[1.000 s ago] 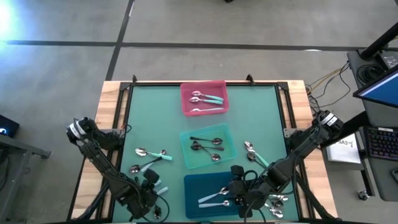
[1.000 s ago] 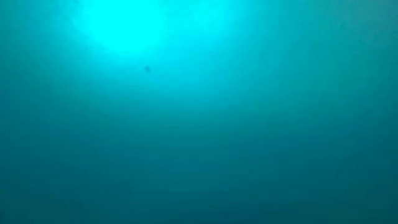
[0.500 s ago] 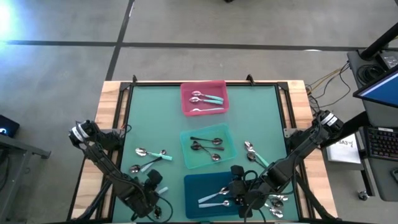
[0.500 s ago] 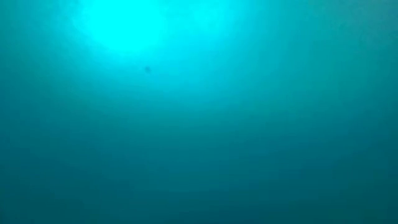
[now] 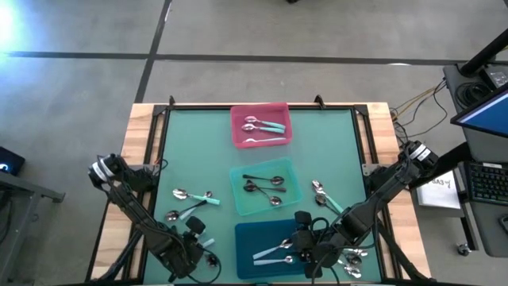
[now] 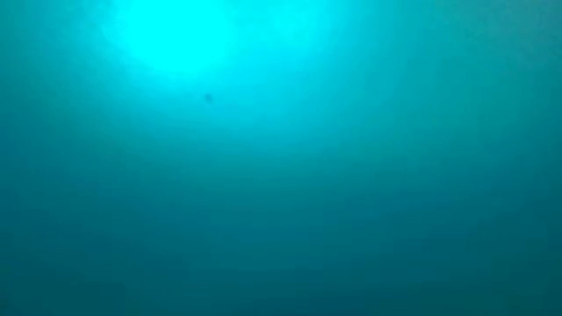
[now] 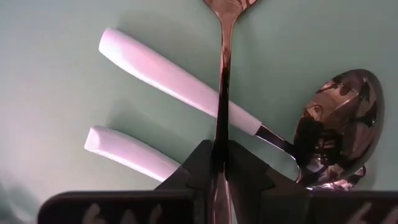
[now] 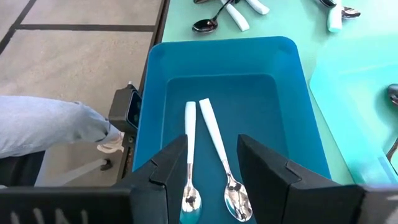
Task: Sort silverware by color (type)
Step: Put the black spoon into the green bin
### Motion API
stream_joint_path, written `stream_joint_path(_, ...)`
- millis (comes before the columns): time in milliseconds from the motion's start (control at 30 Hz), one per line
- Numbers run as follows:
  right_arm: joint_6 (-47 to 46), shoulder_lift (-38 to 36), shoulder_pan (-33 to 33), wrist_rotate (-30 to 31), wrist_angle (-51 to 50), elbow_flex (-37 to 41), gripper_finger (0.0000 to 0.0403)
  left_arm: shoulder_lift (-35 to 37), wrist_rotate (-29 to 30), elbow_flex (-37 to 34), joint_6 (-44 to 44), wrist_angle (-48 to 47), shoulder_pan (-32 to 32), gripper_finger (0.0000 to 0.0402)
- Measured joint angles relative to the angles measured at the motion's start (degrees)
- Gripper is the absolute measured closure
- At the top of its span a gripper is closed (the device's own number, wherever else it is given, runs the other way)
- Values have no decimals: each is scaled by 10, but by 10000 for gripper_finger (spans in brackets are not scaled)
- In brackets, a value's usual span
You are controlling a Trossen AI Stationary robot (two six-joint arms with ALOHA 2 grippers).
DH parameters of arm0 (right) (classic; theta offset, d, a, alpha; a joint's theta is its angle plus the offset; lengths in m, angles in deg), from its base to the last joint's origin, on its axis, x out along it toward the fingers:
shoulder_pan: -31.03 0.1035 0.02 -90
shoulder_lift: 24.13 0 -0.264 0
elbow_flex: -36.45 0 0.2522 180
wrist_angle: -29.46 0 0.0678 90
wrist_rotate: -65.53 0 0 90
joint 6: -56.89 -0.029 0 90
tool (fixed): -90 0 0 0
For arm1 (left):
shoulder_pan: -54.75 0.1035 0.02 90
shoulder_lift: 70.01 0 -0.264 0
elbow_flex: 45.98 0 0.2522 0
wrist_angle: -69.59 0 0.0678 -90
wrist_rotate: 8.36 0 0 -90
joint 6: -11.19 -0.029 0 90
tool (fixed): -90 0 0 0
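Note:
My left gripper (image 5: 196, 238) is low at the table's front left, shut on a dark metal spoon (image 7: 222, 74). That spoon crosses over a pale-blue-handled spoon (image 7: 168, 78) lying on the mat, and a second pale-blue handle (image 7: 127, 152) lies beside it. My right gripper (image 8: 214, 177) hangs open over the dark-teal tray (image 8: 155, 93), above two pale-handled spoons (image 8: 214, 146) on its floor. More spoons lie on the mat at the left (image 5: 194, 199) and right (image 5: 325, 199). The low view shows nothing but a teal glow. My left gripper pinches the dark spoon's thin handle (image 7: 221, 134) between its two fingers. The handle runs straight out from between the fingertips, along the fingers, with the bowl end farthest from them. Whether the spoon is clear of the mat I cannot tell.
The pink tray (image 5: 236, 135) at the far middle holds teal-handled spoons. Dark spoons lie in the mint tray (image 5: 238, 199) at the centre. Several spoons lie in a heap (image 5: 355, 258) at the front right. A person's leg (image 8: 50, 127) shows beside the table.
My left arm has shifted slightly, its gripper staying low over the spoons at the table's front left. The right arm and the trays have kept still.

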Motion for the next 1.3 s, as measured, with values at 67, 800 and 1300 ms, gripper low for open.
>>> stream_joint_path(67, 0, 0, 0, 0, 0, 0, 271, 0, 2, 5, 1, -5, 0, 380)
stream_joint_path(800, 5, 0, -15, 0, -77, 0, 271, 56, 221, 82, 39, -108, 78, 386)
stream_joint_path(1300, -2, -18, -28, 0, -143, 0, 271, 51, 191, 86, -248, 158, 378, 386)
